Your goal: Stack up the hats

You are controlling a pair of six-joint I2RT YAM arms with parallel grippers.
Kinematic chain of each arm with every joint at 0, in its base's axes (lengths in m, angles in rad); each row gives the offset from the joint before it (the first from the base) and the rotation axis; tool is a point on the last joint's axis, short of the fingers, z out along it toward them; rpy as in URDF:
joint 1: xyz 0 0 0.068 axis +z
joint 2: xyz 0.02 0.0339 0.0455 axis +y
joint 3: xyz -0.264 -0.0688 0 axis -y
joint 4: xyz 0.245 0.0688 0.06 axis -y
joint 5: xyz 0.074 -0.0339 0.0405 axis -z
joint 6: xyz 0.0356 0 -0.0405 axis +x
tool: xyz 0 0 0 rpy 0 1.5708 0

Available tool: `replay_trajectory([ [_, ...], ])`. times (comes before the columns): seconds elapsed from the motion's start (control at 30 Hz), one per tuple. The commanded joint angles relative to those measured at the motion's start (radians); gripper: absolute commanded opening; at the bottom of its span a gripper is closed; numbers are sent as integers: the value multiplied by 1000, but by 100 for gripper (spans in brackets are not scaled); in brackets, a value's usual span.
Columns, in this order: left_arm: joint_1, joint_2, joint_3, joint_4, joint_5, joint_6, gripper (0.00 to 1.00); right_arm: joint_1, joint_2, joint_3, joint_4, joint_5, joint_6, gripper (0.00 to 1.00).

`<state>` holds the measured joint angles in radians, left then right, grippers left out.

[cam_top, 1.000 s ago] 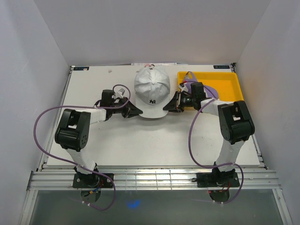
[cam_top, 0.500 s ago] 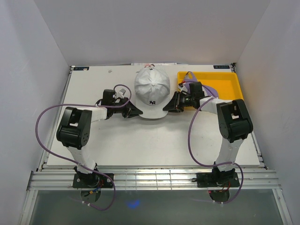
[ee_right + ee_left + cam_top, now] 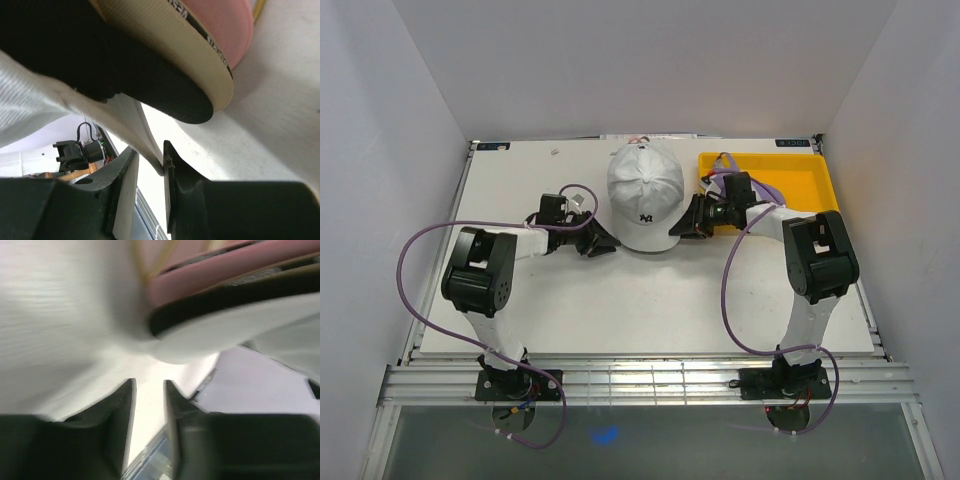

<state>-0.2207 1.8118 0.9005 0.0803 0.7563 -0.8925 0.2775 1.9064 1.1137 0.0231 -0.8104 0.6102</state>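
Right wrist view: right gripper (image 3: 150,156) clamped on the edge of the white cap (image 3: 30,100). Just beyond the jaws, black cap (image 3: 150,95), then pink cap (image 3: 220,25). Left gripper (image 3: 149,390) parted and empty, just short of the stacked brims. Risk: hold on one side only, so any pull could skew the stack. Seam tape (image 3: 212,45) lettering partly hidden, not readable; front emblem (image 3: 645,217) too small to read.

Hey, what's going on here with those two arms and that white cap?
It's a cap-stacking job. The white cap sits on top; the wrist views show a black cap and a pink cap under it. The right end effector pinches the white cap's edge, while the left end effector stands open beside it, holding nothing.
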Motion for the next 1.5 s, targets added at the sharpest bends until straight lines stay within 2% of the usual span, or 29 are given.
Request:
replay_trajectory([
  [0.0,38,1,-25,-177,-163,36,50,-47,0,31,-147,194,-43,23],
  [0.07,38,-5,-26,-185,-163,43,58,-49,0,37,-158,197,-44,26],
  [0.1,40,-11,-26,-188,-161,44,66,-49,-3,40,-161,200,-46,27],
  [0.23,40,-35,-35,-186,-164,52,73,-49,-9,38,-169,201,-44,39],
  [0.53,40,-61,-41,-177,-140,38,73,-49,-36,21,-195,226,-66,55],
  [0.8,40,-126,-32,-197,-127,38,73,-49,-122,1,-215,226,-75,59],
  [1.1,40,-190,-3,-226,-91,50,73,-50,-311,-2,-368,309,-165,61],
  [1.2,38,-218,5,-229,-75,49,73,-86,-388,50,-440,352,-205,62],
  [1.27,38,-241,9,-229,-61,50,73,-126,-403,142,-477,361,-236,63],
  [1.47,29,-316,12,-221,-32,43,73,-184,-252,460,-649,504,-366,67],
])
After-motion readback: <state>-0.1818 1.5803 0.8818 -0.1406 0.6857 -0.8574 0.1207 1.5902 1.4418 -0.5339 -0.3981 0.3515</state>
